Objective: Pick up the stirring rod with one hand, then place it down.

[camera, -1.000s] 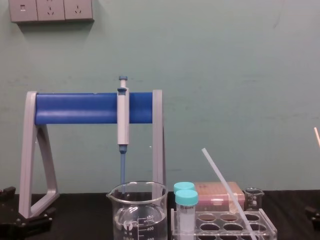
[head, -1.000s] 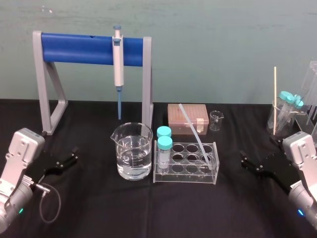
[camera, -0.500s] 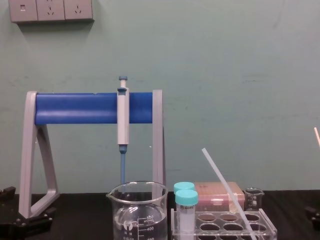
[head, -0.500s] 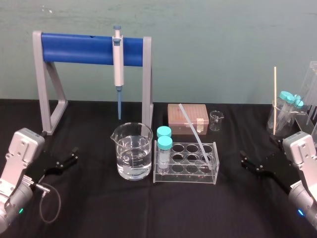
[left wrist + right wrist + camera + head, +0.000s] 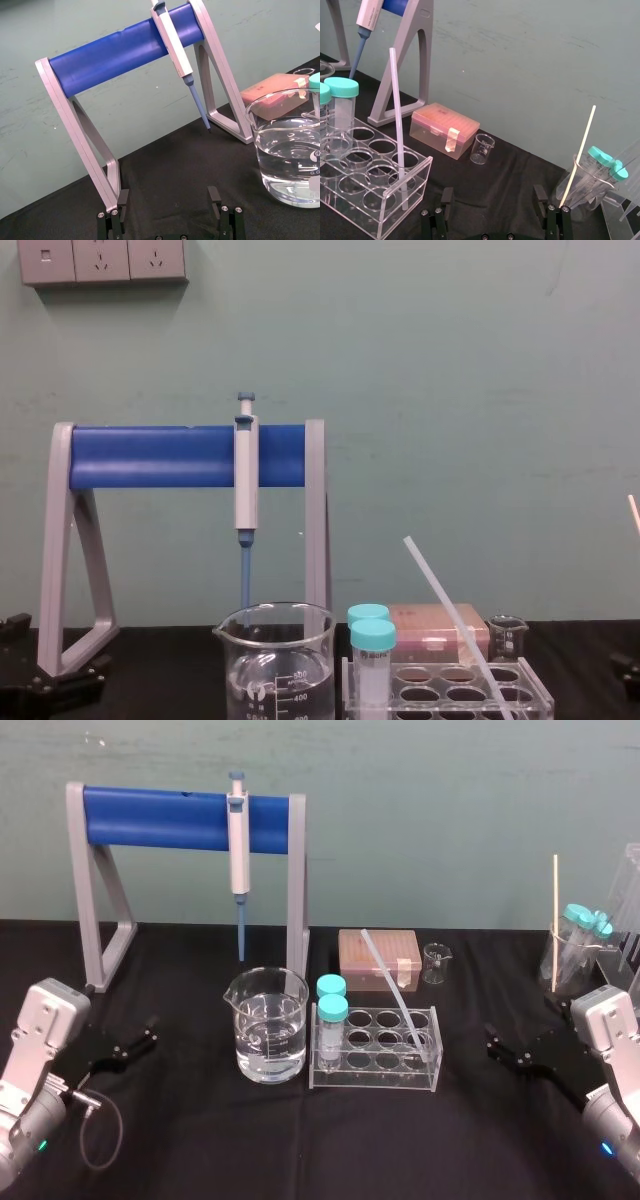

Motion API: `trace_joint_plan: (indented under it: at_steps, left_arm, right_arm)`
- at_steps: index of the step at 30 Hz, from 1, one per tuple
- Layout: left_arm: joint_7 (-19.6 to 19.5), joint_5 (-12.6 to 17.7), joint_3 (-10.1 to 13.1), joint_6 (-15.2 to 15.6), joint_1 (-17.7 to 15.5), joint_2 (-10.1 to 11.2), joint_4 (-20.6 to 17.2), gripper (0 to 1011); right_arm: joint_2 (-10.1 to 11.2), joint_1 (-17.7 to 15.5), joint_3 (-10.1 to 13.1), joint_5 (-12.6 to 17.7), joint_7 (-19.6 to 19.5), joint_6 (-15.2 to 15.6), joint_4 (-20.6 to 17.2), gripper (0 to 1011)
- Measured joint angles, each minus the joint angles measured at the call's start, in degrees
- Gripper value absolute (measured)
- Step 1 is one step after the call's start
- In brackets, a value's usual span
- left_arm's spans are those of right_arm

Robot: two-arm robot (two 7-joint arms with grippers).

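The stirring rod point(image 5: 388, 982) is a thin translucent-white rod leaning in a clear tube rack point(image 5: 372, 1082) at the table's middle, its lower end in a right-hand hole. It also shows in the right wrist view as the stirring rod point(image 5: 397, 125) and in the chest view as the stirring rod point(image 5: 450, 610). My right gripper point(image 5: 492, 1045) rests low on the table to the right of the rack, open and holding nothing, its open fingers point(image 5: 448, 196) well short of the rack. My left gripper point(image 5: 150, 1031) sits at the table's left, also open and holding nothing, fingers point(image 5: 213, 194) apart.
A glass beaker of water point(image 5: 266, 1038) stands left of the rack, two teal-capped tubes point(image 5: 331, 1010) in the rack's left holes. A pipette point(image 5: 238, 840) hangs on the blue-barred stand point(image 5: 160, 818). Behind are a pink box point(image 5: 378, 960) and small beaker point(image 5: 435, 963); a pale stick point(image 5: 555, 920) stands far right.
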Motion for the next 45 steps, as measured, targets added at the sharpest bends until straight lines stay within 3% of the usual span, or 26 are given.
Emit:
trace_joint_plan:
  at_steps: [40, 45]
  left_arm:
    - [0.0, 0.0, 0.0, 0.0, 0.0, 0.0, 0.0, 1000]
    - [0.0, 0.0, 0.0, 0.0, 0.0, 0.0, 0.0, 1000]
  right_arm:
    - [-0.01, 0.0, 0.02, -0.03, 0.04, 0.0, 0.0, 1003]
    - [-0.04, 0.61, 0.44, -0.36, 2.2, -0.87, 0.41, 1003]
